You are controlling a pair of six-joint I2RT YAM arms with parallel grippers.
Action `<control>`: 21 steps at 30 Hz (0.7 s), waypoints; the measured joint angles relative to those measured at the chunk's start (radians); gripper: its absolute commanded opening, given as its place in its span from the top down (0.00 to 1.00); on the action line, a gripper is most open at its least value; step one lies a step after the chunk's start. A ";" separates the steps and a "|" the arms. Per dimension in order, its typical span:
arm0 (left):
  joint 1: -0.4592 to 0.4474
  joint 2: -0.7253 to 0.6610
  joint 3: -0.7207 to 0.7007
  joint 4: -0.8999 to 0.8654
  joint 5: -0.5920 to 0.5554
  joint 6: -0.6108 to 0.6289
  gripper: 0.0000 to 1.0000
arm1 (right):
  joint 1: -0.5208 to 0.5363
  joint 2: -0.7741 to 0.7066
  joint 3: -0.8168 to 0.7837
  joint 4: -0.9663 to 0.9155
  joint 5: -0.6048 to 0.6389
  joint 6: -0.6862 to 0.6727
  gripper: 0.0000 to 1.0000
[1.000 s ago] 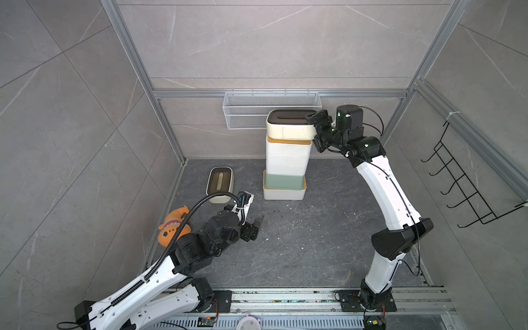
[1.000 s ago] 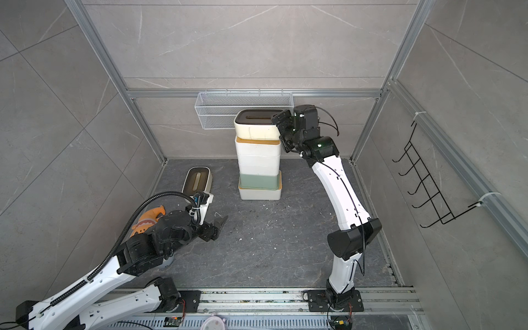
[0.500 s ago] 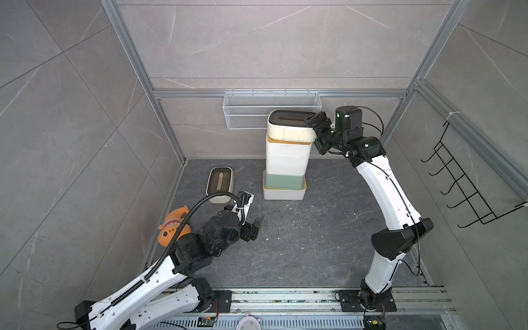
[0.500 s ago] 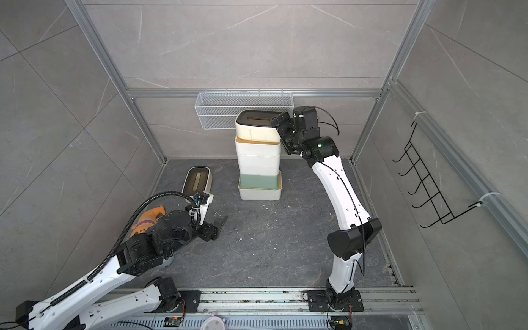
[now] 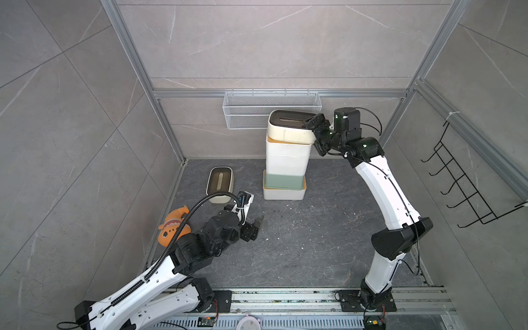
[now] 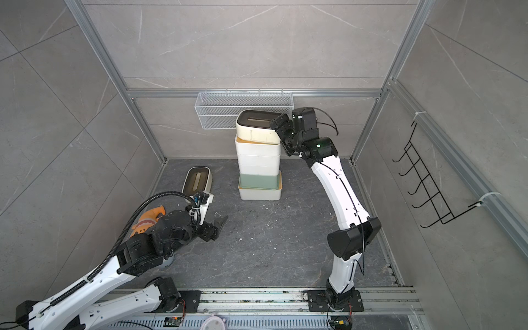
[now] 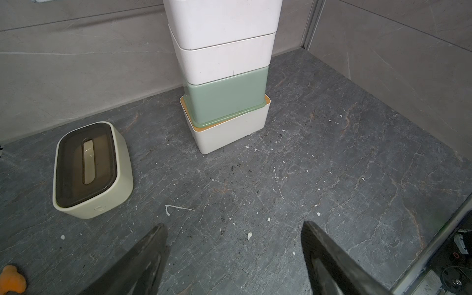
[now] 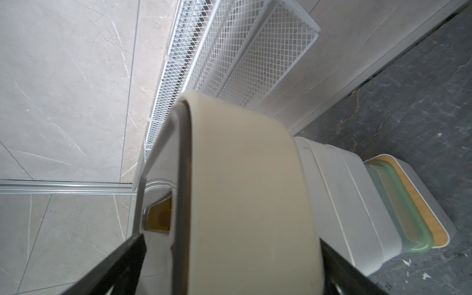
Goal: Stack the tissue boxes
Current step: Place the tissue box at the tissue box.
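Top cream box (image 5: 288, 128) sits tilted on the stack (image 5: 285, 160) at centre frame. The right tool (image 5: 315, 134) is spread around its end, seemingly clear. Withdraw sideways without snagging. Left tool (image 7: 233, 226), spread and empty, should fetch the remaining cream box (image 7: 89, 166) at left on the counter (image 7: 332, 166).

In the left wrist view the stack of tissue boxes (image 7: 222, 51) runs off the upper edge, so its top is unseen, and only a sliver of the orange plush toy (image 7: 11, 281) shows at a corner. In both top views the left arm (image 5: 197, 245) covers part of that toy. The cream tissue box (image 8: 250, 191) fills the right wrist view, blurred. Whether the right claw (image 8: 232, 240) astride it presses its sides cannot be told.
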 measured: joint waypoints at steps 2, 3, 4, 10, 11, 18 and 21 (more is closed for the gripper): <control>0.000 0.000 0.000 0.000 0.000 0.000 0.16 | 0.000 -0.001 -0.008 0.000 0.006 -0.003 0.00; 0.000 0.000 0.000 0.000 0.000 0.000 0.16 | 0.000 -0.003 -0.013 0.005 0.008 -0.004 0.00; 0.000 0.001 0.000 0.000 0.000 0.000 0.16 | 0.000 -0.006 -0.016 0.006 0.010 -0.007 0.00; 0.000 0.010 0.000 0.000 0.000 0.000 0.16 | 0.000 -0.016 -0.021 0.008 0.013 -0.035 0.00; 0.000 0.011 0.000 0.000 -0.001 0.000 0.16 | 0.000 -0.017 -0.021 0.007 0.014 -0.043 0.00; 0.000 0.018 0.000 0.003 -0.004 0.000 0.15 | -0.001 -0.061 -0.038 -0.015 0.100 -0.079 0.00; 0.000 0.031 0.002 0.010 -0.003 -0.007 0.15 | -0.002 -0.114 -0.075 -0.015 0.129 -0.092 0.00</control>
